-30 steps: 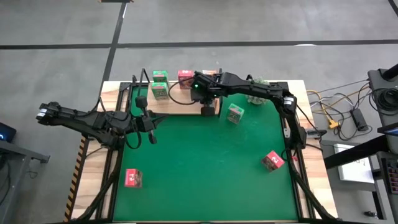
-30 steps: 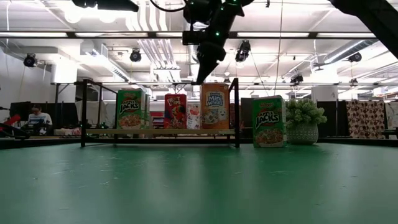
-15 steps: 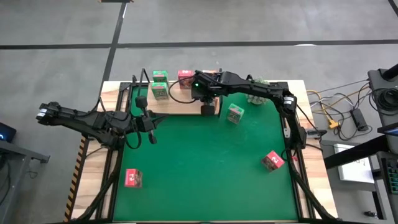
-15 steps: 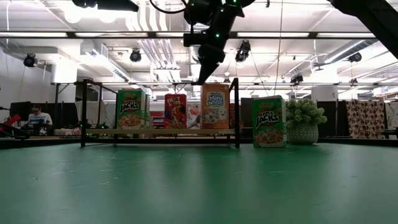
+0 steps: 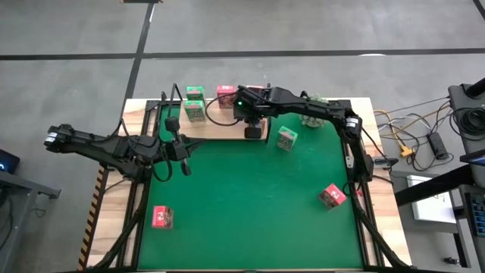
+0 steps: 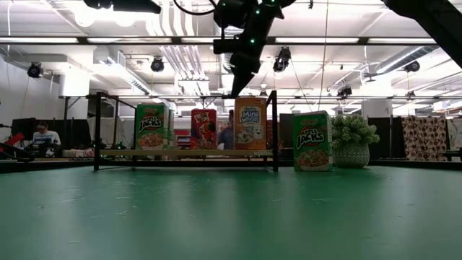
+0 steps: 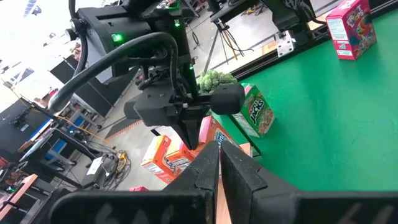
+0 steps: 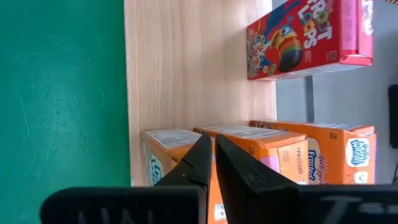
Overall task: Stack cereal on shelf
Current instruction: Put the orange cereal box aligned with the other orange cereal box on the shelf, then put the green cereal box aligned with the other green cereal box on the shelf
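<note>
Green table mat [image 5: 250,197]: right arm tidying the shelf's right end

Your right gripper [image 8: 208,146], fingers pinched almost together and holding nothing I can see, touches the top of the orange rectangular cereal box [image 6: 250,123] on the light wooden stepped shelf [image 5: 220,130]. Since a second ago that box has shifted slightly, so I judge this a squaring nudge. A green box [image 5: 286,138] and two pink-red boxes [image 5: 333,196] wait on the mat. The left gripper [image 5: 184,168], pinched together, idles near the mat's left edge.

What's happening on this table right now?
A two-armed robot is stocking a light wooden shelf with tiny cereal boxes. The right end effector, fingers shut, hovers just above an orange cereal box standing on the shelf. The left end effector waits over the green mat, where three boxes remain.
</note>
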`<state>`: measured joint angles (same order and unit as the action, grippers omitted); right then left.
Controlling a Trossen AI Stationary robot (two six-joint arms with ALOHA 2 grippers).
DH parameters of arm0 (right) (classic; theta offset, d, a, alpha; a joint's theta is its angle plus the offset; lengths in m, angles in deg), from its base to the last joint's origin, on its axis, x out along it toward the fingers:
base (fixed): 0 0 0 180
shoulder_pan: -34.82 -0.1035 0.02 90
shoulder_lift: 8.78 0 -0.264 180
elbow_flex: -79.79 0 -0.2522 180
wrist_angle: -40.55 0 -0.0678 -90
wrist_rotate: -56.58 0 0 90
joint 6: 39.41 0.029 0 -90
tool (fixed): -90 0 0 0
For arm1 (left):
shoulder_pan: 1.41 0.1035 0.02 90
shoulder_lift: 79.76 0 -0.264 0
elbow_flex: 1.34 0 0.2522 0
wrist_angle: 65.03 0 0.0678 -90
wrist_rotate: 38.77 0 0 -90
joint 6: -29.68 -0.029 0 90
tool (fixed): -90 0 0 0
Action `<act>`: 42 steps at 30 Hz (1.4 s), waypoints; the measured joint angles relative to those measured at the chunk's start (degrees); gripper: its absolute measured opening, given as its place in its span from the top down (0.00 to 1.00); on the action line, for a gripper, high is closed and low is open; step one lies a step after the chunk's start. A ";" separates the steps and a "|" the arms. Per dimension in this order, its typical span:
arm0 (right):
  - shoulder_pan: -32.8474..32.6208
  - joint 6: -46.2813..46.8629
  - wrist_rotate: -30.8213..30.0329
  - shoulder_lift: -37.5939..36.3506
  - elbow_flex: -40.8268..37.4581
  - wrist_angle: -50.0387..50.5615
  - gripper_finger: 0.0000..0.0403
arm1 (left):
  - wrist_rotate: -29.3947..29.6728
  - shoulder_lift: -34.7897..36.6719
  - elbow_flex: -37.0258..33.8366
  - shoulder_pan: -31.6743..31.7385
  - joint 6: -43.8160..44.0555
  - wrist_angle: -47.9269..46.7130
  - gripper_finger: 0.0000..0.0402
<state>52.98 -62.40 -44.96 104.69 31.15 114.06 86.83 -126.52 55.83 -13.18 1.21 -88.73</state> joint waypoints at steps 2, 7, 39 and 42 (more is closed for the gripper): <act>0.00 0.08 -0.08 -0.31 0.00 0.00 0.97 | 0.00 0.00 0.00 0.00 0.00 0.00 1.00; 0.00 0.54 -0.08 -0.76 1.07 0.08 0.97 | -0.01 0.00 0.00 0.00 0.00 0.00 1.00; -8.48 11.43 7.04 -21.21 -24.04 -7.32 0.98 | -0.15 -0.02 0.00 -0.02 6.32 -0.79 1.00; -8.42 14.56 6.85 -26.04 -30.86 -9.22 0.98 | -0.20 -0.02 0.00 -0.02 7.27 -0.79 1.00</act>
<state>44.56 -47.84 -38.11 78.65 0.29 104.84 86.63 -126.54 55.83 -13.21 8.48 -89.51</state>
